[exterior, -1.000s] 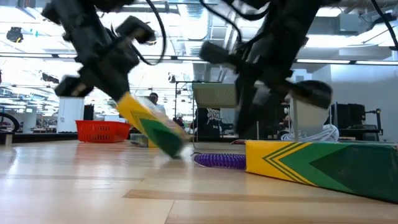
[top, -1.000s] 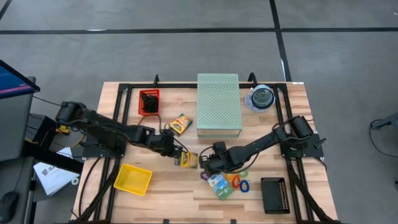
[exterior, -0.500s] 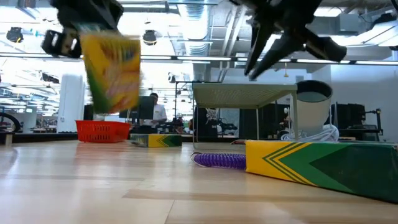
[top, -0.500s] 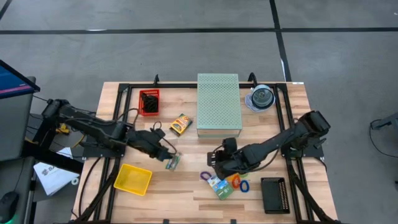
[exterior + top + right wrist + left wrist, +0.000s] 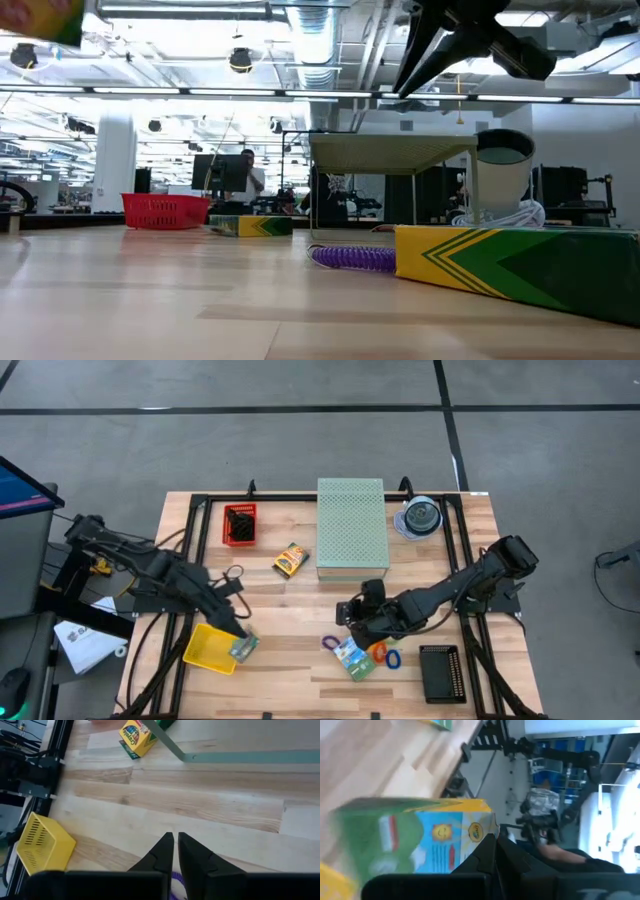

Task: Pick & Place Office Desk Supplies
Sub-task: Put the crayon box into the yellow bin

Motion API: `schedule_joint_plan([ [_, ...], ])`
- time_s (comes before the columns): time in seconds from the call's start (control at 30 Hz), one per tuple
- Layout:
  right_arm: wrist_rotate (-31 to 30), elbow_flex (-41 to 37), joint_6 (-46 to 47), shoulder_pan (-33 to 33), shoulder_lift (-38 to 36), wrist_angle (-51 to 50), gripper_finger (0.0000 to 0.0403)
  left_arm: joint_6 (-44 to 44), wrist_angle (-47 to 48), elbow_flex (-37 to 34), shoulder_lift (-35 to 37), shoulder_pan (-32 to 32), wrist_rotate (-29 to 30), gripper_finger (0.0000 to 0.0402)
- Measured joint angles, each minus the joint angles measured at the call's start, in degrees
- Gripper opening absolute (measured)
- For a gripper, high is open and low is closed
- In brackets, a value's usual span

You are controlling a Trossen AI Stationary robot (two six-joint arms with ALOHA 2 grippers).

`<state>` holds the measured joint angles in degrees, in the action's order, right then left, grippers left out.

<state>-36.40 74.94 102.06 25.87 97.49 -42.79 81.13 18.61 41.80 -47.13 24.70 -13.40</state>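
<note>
Left gripper (image 5: 241,648) clamped on crayon box (image 5: 243,649), at yellow basket (image 5: 212,648) edge.
Next: release into basket; right gripper (image 5: 347,612) waits, jaws nearly closed, empty.

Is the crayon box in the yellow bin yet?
Not yet. The left claw holds the crayon box above the yellow bin's right edge.

A green-and-yellow crayon box (image 5: 415,837) sits clamped above dark fingers (image 5: 485,857).

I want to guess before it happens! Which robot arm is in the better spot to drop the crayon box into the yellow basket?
Probably the left. Its gripper holds the yellow-and-green crayon box at the yellow plastic basket's edge. The right gripper hangs shut and empty near the coloured elastic loops, far from the basket.
</note>
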Motion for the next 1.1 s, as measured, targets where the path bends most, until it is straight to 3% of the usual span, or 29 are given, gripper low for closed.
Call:
schedule_joint_plan([
  [0.3, -0.82, 0.00, 1.59, 1.99, 0.02, -0.02, 0.0017, 14.11, 11.66, 0.00, 7.47, 9.78, 9.09, 0.0000],
  [0.8, -2.49, 0.00, 2.98, 3.47, 0.04, -0.06, 0.0012, 36.28, 24.33, 0.00, 7.30, 26.21, 25.41, 0.0000],
  [1.1, -2.63, -0.02, 2.78, 3.74, 0.07, -0.56, 0.0012, 41.73, 26.95, 0.00, 5.84, 30.69, 28.67, 0.0000],
])
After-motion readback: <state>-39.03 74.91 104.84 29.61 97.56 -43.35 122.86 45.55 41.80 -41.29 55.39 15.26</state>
